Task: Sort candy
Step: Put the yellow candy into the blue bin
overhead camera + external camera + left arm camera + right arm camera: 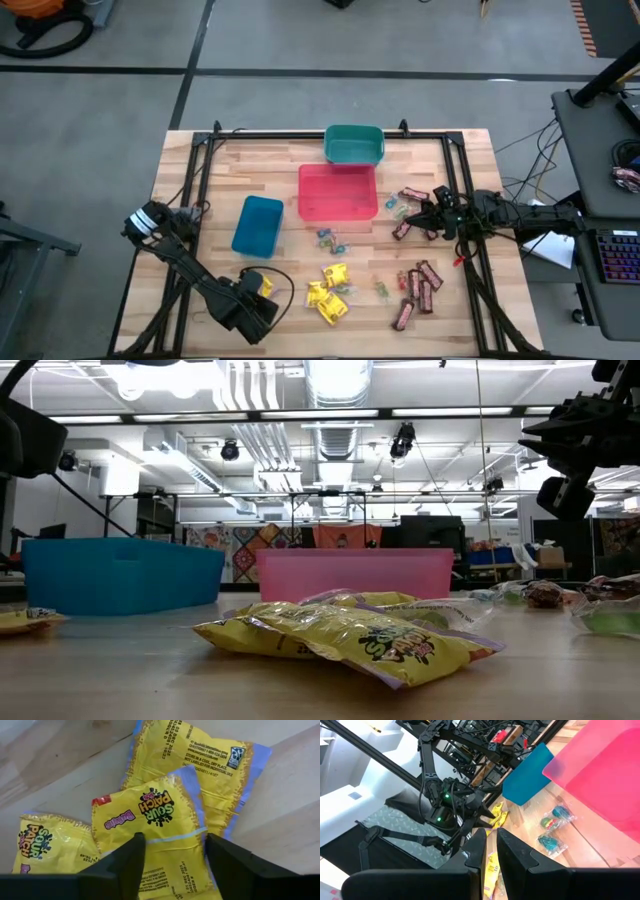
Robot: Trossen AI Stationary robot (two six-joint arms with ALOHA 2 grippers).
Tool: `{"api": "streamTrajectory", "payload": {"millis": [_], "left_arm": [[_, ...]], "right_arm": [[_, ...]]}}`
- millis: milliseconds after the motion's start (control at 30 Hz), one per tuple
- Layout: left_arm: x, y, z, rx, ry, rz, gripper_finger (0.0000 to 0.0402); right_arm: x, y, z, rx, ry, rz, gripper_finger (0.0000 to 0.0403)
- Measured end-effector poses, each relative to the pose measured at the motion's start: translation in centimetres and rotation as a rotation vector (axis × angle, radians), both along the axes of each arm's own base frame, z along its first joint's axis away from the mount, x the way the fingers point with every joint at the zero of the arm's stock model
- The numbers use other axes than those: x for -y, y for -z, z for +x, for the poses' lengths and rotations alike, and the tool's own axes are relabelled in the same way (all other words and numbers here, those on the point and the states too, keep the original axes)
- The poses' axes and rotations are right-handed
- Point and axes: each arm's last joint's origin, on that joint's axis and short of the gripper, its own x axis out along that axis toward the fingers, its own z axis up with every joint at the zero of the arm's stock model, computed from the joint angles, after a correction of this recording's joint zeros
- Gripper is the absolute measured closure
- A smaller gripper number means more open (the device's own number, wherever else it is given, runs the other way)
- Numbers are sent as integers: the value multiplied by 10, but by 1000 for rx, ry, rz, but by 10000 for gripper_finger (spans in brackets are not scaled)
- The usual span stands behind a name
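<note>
The left gripper [262, 290] hangs near the front edge of the table [215, 195], left of the middle, and its fingers are closing on a yellow packet [160, 845] that still lies on the table. The left wrist view shows the two dark fingers set apart with the packet filling the gap between them. Two more yellow packets lie on the wood beyond it.

The rest of the candy is spread over the right half of the table. A heap of yellow packets [328, 290] sits near the front edge at the middle. Dark brown-red bars [418, 290] lie toward the front right corner, and a second group [412, 205] lies by the right edge. Small green and blue pieces [330, 240] sit just in front of the red bin [338, 192].

The right gripper [432, 218] hovers by the right edge over the bars, its fingers nearly together and holding nothing that can be seen.

The step in hand looks like picking up the packet to carry it to a bin; the blue bin [258, 224] is nearest. To do it well, the left arm should lift clear of the bin's wall, centre over the opening, and let go only once the packet is inside the rim. The thin wrapper may slip or cling to a finger.
</note>
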Motion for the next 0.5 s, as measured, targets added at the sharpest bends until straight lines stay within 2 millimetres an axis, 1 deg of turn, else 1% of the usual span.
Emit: {"api": "streamTrajectory", "payload": {"millis": [300, 433, 500], "left_arm": [[0, 0, 0, 1, 0, 1, 350], [1, -2, 1, 0, 1, 2, 391], [1, -7, 1, -5, 4, 8, 398]], "right_arm": [[0, 0, 0, 0, 0, -1, 364], [0, 0, 0, 0, 0, -1, 364], [0, 0, 0, 0, 0, -1, 364]]}}
